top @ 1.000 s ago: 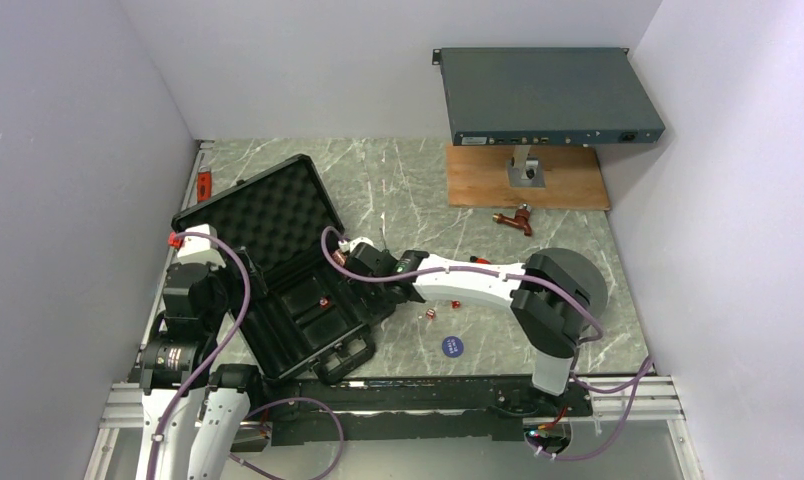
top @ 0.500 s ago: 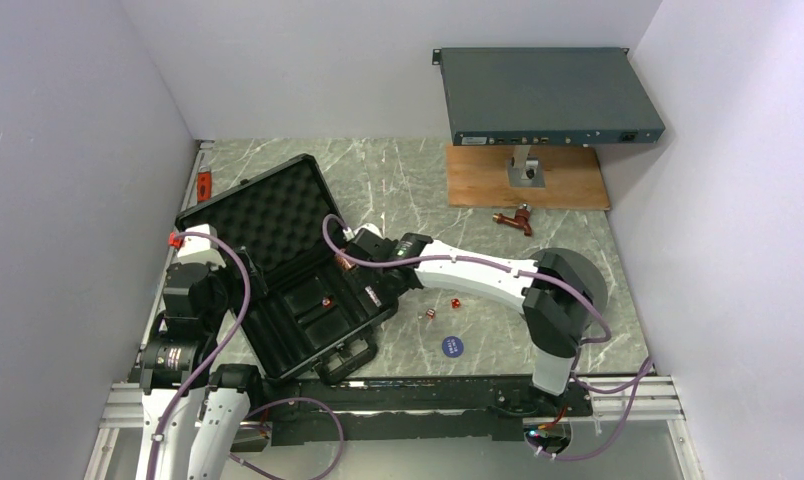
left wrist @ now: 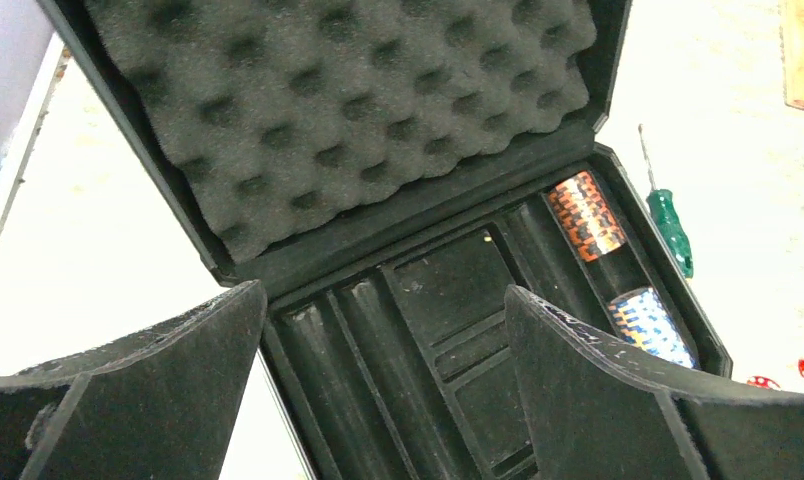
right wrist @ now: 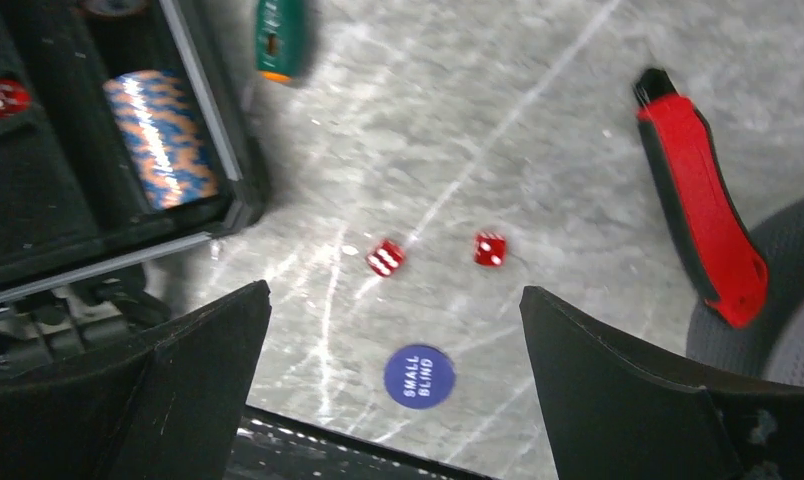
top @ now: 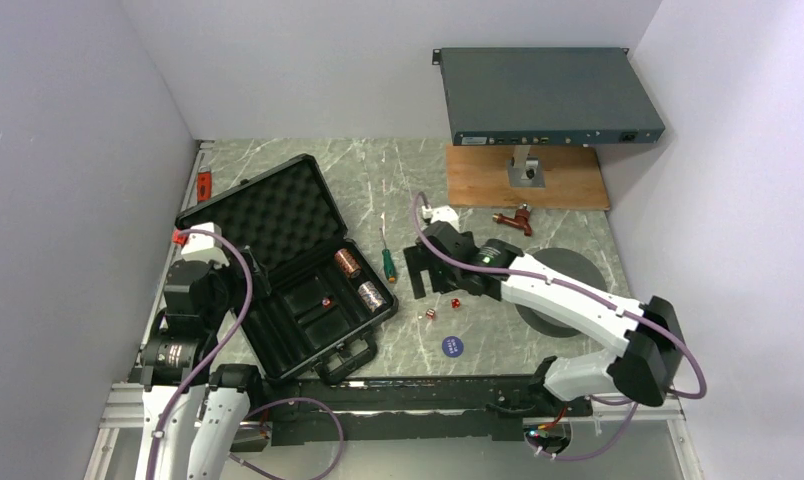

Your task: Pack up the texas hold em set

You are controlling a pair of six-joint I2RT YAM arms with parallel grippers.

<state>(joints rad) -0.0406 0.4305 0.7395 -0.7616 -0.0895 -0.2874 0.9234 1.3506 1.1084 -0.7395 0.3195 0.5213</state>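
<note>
The black briefcase [top: 268,215] lies open just to the left of the right tool [top: 428,272], with its foam lid leaning back. A second ago this tool was reaching inside the case. Now it has come out and hangs over the counter [top: 398,180] beside the case wall, its jaws spread wide with nothing between them. The left tool [left wrist: 383,300] looks down into the case from the far side, also spread wide and empty. In the slot nearest to the right tool the chip stacks [top: 349,263] now lie uncovered, one behind the other; before, the arm was hiding this place. I judge that the chips are packed and only the small pieces remain.

The count is this:
- There is one briefcase.
- There is one grey disc [top: 576,266], behind the right tool, which is not part of the set.
- There is one green screwdriver [top: 388,260], between the right tool and the case, also not part of the set.
- There are two chip stacks, both in the case.
- There is one blue button [right wrist: 419,375], on the counter under the right tool.
- There are three red dice [right wrist: 385,258]. Two lie on the counter directly below the open jaws of the right tool, and one is already in the case.
</note>
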